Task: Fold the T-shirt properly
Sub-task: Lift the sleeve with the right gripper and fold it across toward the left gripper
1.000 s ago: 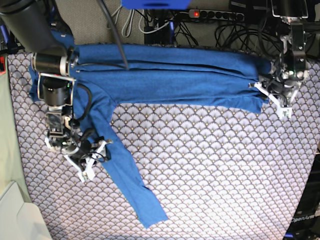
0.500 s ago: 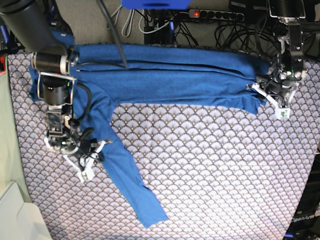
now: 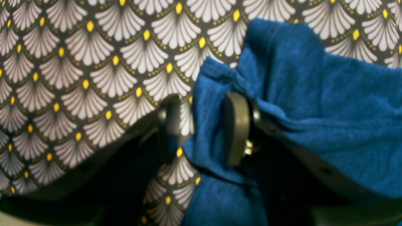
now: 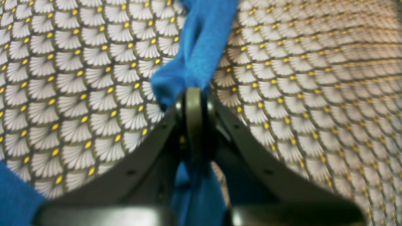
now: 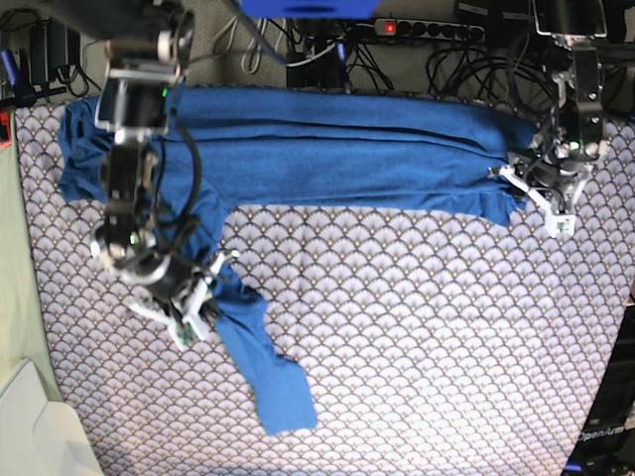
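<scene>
Base view: the T-shirt (image 5: 327, 149) lies on the desk (image 5: 427, 327), its body folded into a long band across the far side, one long sleeve (image 5: 253, 352) trailing toward the near edge over the scallop-patterned cover (image 5: 446, 377). The right hand (image 5: 193, 297), at the left of this view, meets the sleeve partway along its length, where the cloth bunches and kinks; the left hand (image 5: 541, 193), at the right, sits at the end of the folded band. Right wrist view: the two fingers (image 4: 194, 110) are pressed together on a thin strip of blue cloth (image 4: 198, 53), a pinch that the base view is too coarse to show. Left wrist view: the fingers (image 3: 235, 125) stand partly apart, a fold of blue fabric (image 3: 207, 125) between them and more draped over the right-hand finger; the other finger is apart from the cloth, so no firm grip is evident. A power strip (image 5: 427, 30) and cables lie behind the desk, seen in the base view only.
</scene>
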